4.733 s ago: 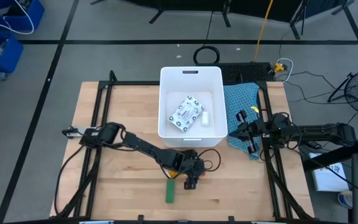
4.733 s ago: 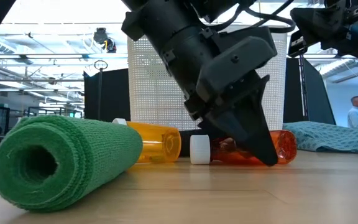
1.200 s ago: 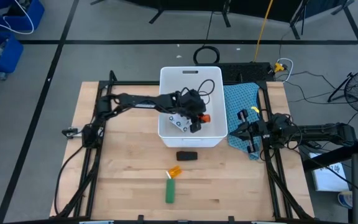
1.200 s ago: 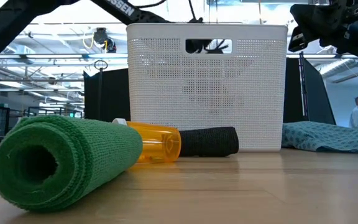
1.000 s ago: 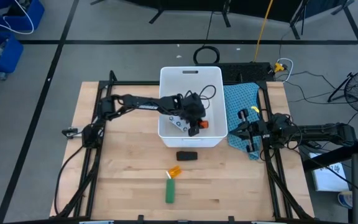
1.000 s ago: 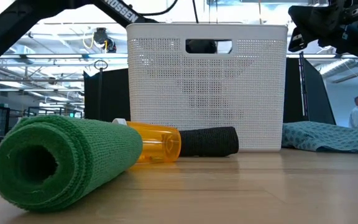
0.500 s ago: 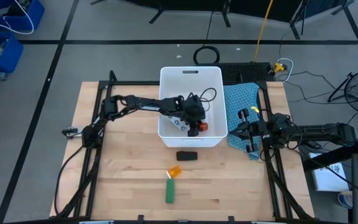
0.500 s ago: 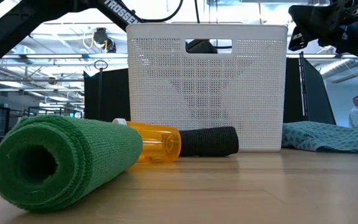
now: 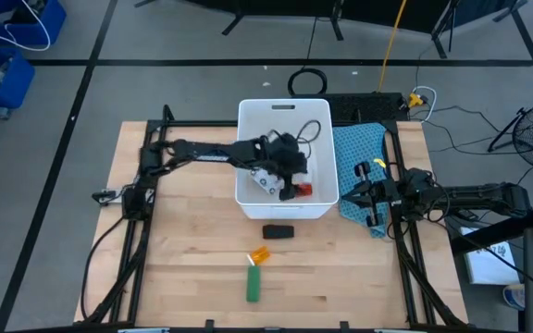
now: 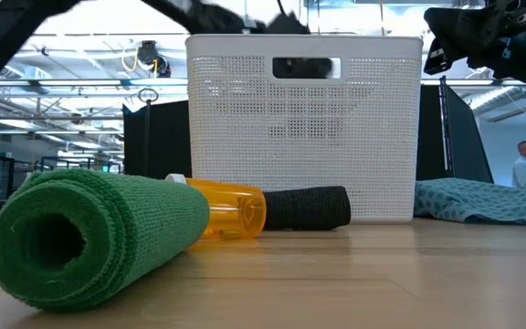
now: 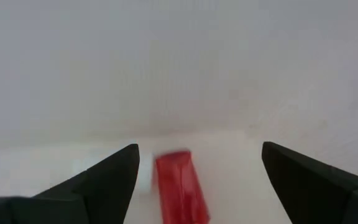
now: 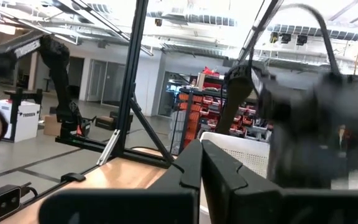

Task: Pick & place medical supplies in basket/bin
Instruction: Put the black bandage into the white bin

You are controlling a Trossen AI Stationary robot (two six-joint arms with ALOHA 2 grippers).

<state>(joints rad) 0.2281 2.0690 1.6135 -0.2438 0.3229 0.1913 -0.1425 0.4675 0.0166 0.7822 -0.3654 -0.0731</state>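
The white bin (image 9: 245, 148) stands at the table's far middle; the low view shows its perforated near wall (image 10: 304, 137). Inside lie the white packet with print (image 9: 268, 178) and the red bottle (image 9: 303, 191). My left gripper (image 9: 289, 172) is open over the bin's inside. In its wrist view the red bottle (image 11: 179, 185) lies on the bin floor just beyond my open left gripper (image 11: 201, 149), apart from both fingers. On the table near the bin lie a black roll (image 9: 278, 231), an orange bottle (image 9: 260, 255) and a green roll (image 9: 253, 284). My right gripper (image 9: 366, 196) waits shut over the blue-green cloth (image 9: 354, 148).
In the low view the green roll (image 10: 89, 233), the orange bottle (image 10: 231, 210) and the black roll (image 10: 309, 207) lie in front of the bin. The cloth (image 10: 482, 201) lies to the bin's right. A black frame rail (image 9: 148, 213) runs along each table side. A person stands far behind (image 10: 523, 164).
The left gripper carried the red bottle up from the table into the bin's near right part, then opened. The bottle now lies on the bin floor, apart from the fingers. The right arm has kept still.
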